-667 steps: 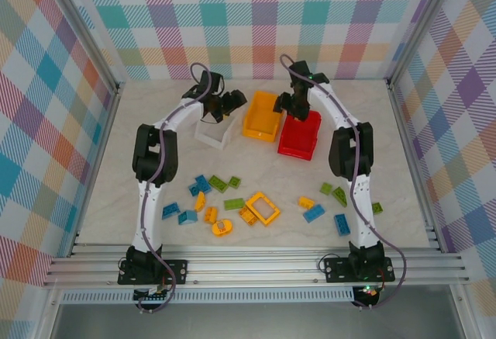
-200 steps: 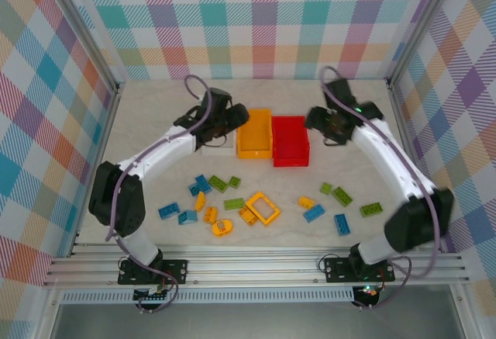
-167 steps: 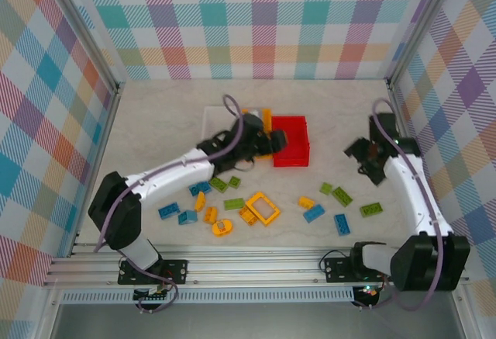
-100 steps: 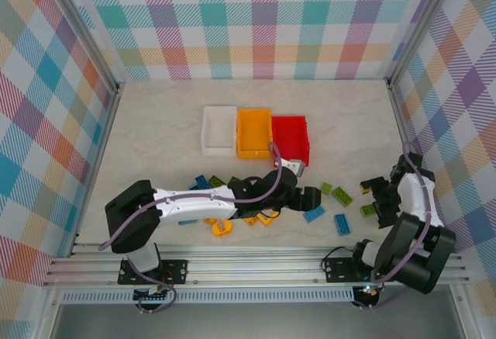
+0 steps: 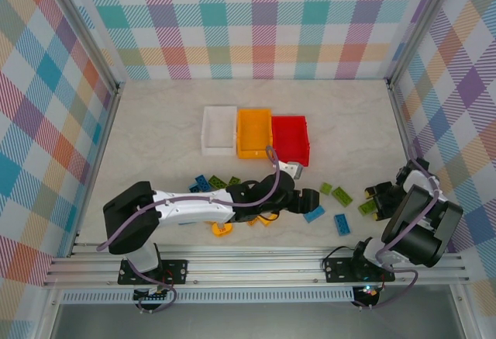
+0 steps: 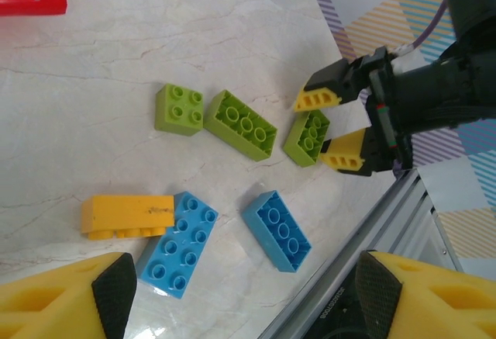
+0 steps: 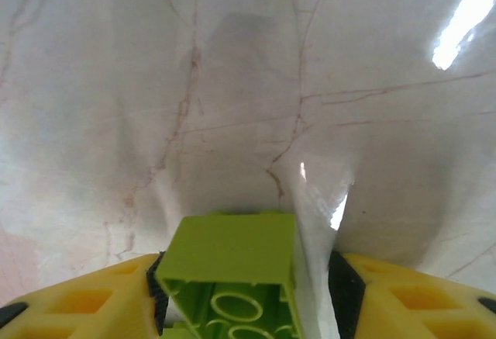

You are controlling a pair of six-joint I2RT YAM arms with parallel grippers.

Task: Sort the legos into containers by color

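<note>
Half-cropped green brick (image 7: pixel 226 273) between right fingers (image 7: pixel 77 308)

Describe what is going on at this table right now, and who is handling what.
Two robot arms are sorting loose toy bricks by colour. The right gripper has its fingers on either side of a green brick near the table's right edge; whether it is gripping yet is unclear. The left gripper is open, reaching across above a yellow brick and a blue brick. The white bin, orange bin and red bin look empty.
</note>
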